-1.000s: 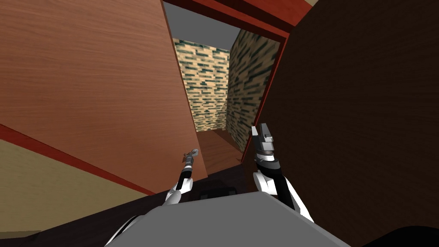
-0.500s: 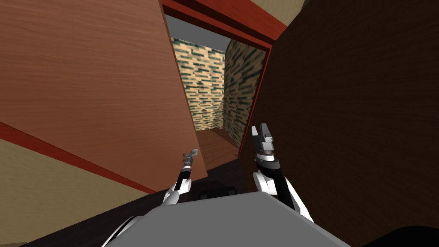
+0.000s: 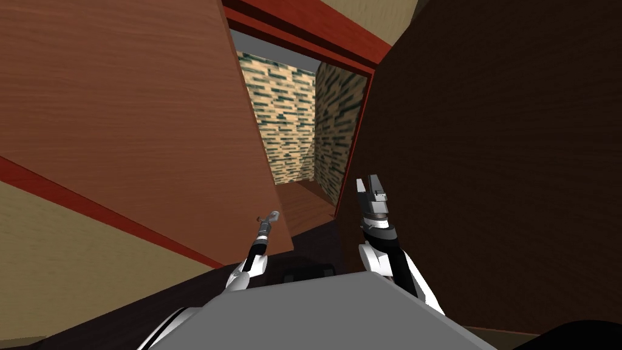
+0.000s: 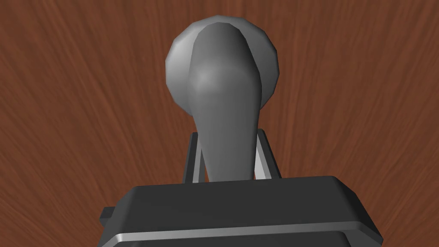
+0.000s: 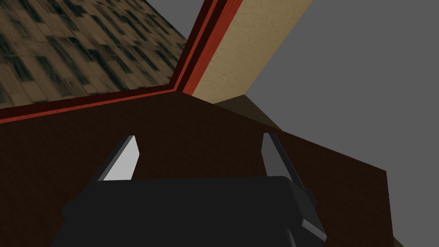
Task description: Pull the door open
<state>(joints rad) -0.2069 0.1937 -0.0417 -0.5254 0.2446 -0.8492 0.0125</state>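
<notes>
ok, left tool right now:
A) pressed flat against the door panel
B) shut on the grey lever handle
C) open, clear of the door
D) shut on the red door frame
B: the left wrist view shows the left tool pressing both sides of the grey lever handle mounted on the brown wooden door.

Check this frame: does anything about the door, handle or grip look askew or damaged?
Nothing stands out. The left gripper is shut on the grey handle from both sides, and the brown door stands ajar, brick-patterned walls beyond. The right gripper is open, holding nothing. The slant is the camera's.
</notes>
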